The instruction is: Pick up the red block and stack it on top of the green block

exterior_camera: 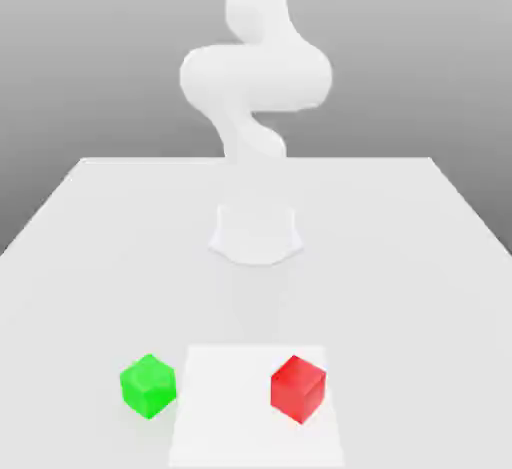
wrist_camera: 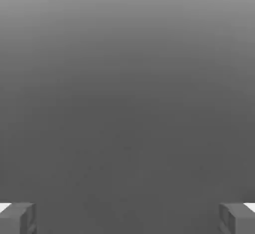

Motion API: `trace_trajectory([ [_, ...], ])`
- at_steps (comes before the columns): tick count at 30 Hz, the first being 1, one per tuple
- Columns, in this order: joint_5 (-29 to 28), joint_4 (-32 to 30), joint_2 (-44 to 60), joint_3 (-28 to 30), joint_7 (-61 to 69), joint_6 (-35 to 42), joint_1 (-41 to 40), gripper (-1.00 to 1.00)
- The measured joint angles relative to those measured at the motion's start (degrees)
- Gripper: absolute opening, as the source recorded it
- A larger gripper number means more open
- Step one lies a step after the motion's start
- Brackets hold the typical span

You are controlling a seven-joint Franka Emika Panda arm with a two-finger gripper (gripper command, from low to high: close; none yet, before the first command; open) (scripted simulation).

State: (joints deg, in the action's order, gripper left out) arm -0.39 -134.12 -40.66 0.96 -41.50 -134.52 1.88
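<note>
The red block [exterior_camera: 298, 389] sits on the white table near its front edge, toward the exterior view's right. The green block [exterior_camera: 149, 386] rests on the same table at about the same depth, toward the exterior view's left, roughly a block and a half's gap away. Both stand alone and nothing touches them. In the hand view my gripper [wrist_camera: 127, 219] is open, its two grey fingertips [wrist_camera: 18, 218] far apart with nothing between them and only plain grey background beyond. Neither block appears in the hand view.
The white arm [exterior_camera: 255, 87] rises from its base [exterior_camera: 255, 232] at the table's middle back. A paler rectangular patch [exterior_camera: 240, 417] lies at the front between the blocks, under the red one. The table [exterior_camera: 420, 257] stretches wide on both sides.
</note>
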Motion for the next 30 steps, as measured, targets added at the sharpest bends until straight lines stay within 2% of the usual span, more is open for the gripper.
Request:
trace_trajectory([
  [12,0.1,-11.4,25.3,4.1,22.6,-13.4,7.9,0.0],
  [20,1.2,-18.8,42.0,4.1,38.1,-22.2,10.6,0.0],
  [26,3.5,-18.5,54.4,2.2,42.2,-31.9,9.4,0.0],
  [27,3.9,-18.3,56.3,1.8,42.5,-33.5,9.1,-1.0],
  [30,3.9,-18.3,56.3,1.8,42.5,-33.4,9.1,-1.0],
])
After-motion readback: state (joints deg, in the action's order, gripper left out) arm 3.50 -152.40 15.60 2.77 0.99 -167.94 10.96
